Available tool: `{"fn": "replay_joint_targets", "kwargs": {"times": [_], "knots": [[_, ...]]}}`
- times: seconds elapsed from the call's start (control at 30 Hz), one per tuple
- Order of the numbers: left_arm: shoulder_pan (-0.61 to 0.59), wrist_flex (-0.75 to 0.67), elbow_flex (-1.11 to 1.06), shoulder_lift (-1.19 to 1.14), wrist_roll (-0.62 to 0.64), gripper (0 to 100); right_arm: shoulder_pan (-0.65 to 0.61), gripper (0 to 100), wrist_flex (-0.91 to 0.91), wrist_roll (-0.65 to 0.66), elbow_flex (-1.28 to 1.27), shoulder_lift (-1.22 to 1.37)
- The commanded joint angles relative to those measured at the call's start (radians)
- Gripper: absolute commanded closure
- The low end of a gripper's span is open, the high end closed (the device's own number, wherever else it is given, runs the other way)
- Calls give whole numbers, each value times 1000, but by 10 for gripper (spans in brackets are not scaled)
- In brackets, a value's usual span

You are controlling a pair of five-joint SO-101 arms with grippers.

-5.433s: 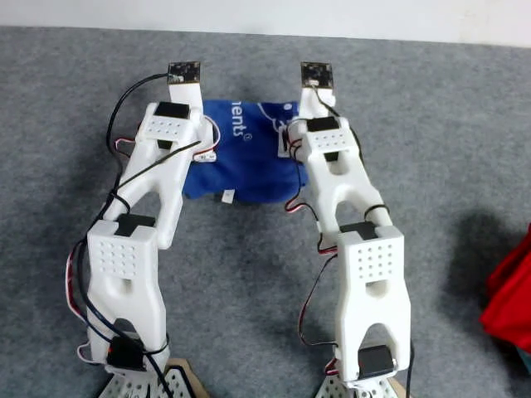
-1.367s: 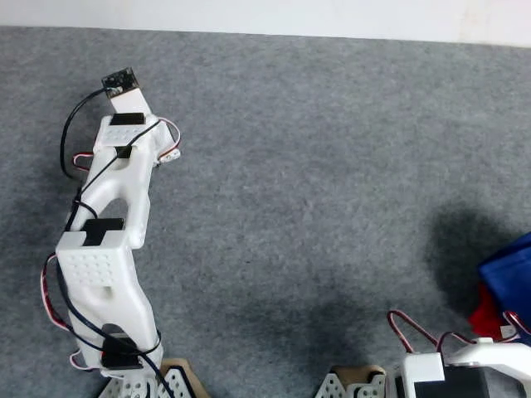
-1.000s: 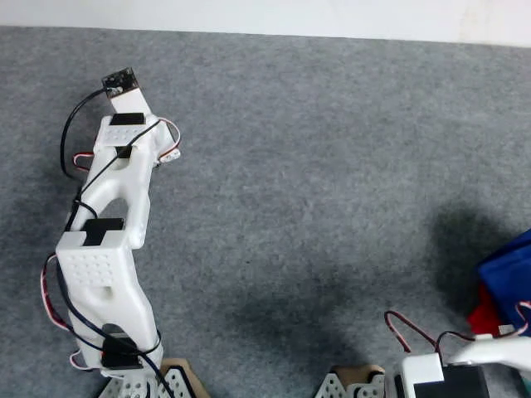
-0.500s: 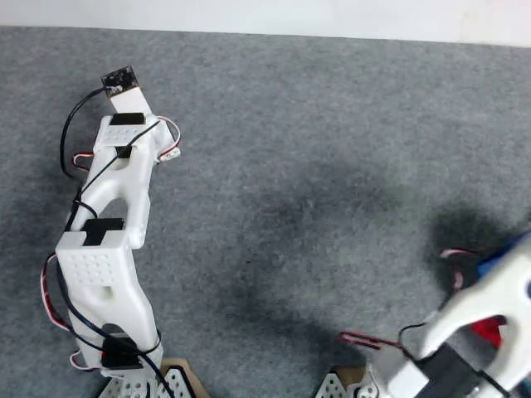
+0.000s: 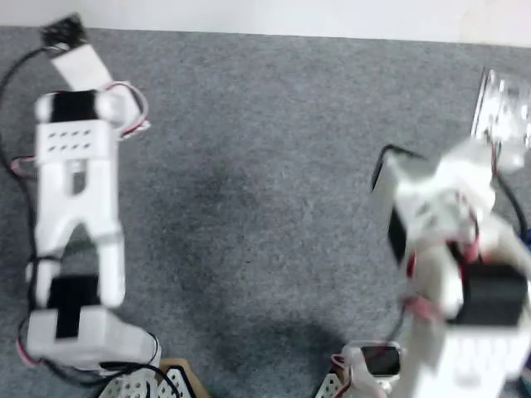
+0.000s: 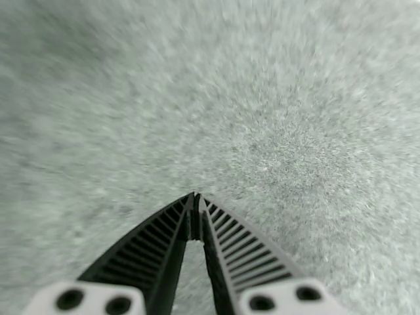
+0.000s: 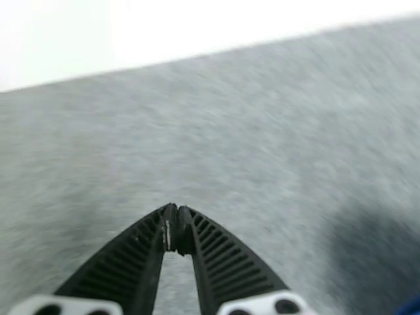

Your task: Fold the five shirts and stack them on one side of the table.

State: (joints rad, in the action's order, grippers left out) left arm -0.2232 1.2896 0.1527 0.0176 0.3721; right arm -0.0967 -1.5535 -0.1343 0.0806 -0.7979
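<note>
My left gripper point(image 6: 195, 200) is shut with nothing in it and hangs over bare grey carpet point(image 6: 275, 98). Its arm point(image 5: 75, 166) stands along the table's left side in the high view. My right gripper point(image 7: 176, 211) is also shut and empty, pointing over carpet toward the pale far edge of the table. Its arm point(image 5: 448, 224) rises at the right side in the high view, blurred. A sliver of blue cloth point(image 7: 413, 307) shows at the corner of the right wrist view; how it is folded cannot be seen.
Grey carpet point(image 5: 265, 166) covers the table between the two arms. A white strip point(image 5: 265, 12) runs along the far edge. The arm bases point(image 5: 166, 381) sit at the near edge.
The right arm has swung up from the blue and red cloth at the near right edge to the far right. The left arm has shifted left. The blue shirt no longer lies mid-table.
</note>
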Motion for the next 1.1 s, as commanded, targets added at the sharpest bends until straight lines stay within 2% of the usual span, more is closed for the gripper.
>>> {"fn": "replay_joint_targets", "kwargs": {"times": [0.0,0.13,0.3,0.43,0.7,0.93,1.07], "knots": [[-31,89,19,220,-75,994,-97,992,7,-5,-68,-160],[-38,155,-35,423,-112,994,-151,992,110,121,-268,-341],[-33,149,-252,691,-120,994,-166,992,266,239,-561,-565],[-33,54,-475,889,-120,994,-163,992,432,295,-825,-668],[-33,-143,-955,1257,-190,993,-125,992,601,293,-1176,-680],[-31,-270,-1279,1555,-207,993,-105,992,565,261,-1356,-665],[-27,-313,-1434,1699,-207,993,7,992,526,158,-1412,-662]]}}
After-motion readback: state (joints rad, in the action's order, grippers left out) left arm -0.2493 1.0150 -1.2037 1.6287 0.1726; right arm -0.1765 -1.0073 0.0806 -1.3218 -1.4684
